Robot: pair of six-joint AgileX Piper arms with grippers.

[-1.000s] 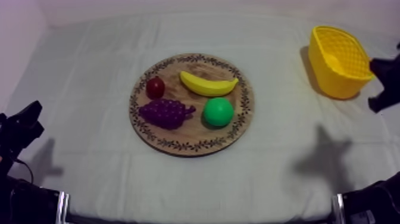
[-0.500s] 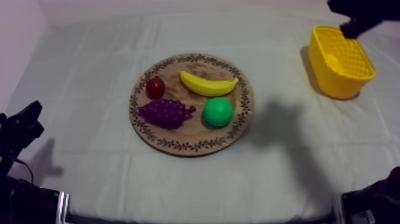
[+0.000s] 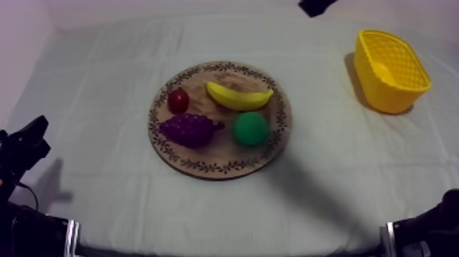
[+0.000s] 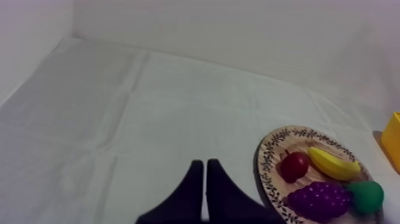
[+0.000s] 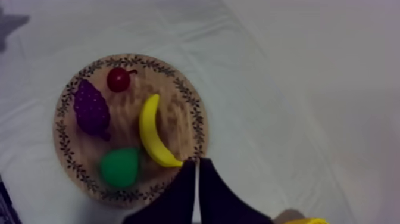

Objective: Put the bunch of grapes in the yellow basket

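Note:
The purple bunch of grapes lies on the front left of the round wooden board, beside a small red fruit, a banana and a green pear. The yellow basket stands at the far right. My right arm hangs high over the table's far edge. Its gripper is shut on nothing and looks down on the board, with the grapes at the opposite side. My left gripper is shut, resting at the left, well short of the grapes.
Open cloth surrounds the board on all sides. The left arm sits low at the table's left edge. The right arm's shadow darkens the pear and the cloth in front of the board's right side.
My right arm has swung from beside the basket up and leftward over the table's far edge, and its shadow has slid left toward the board. The left arm and the fruit have stayed put.

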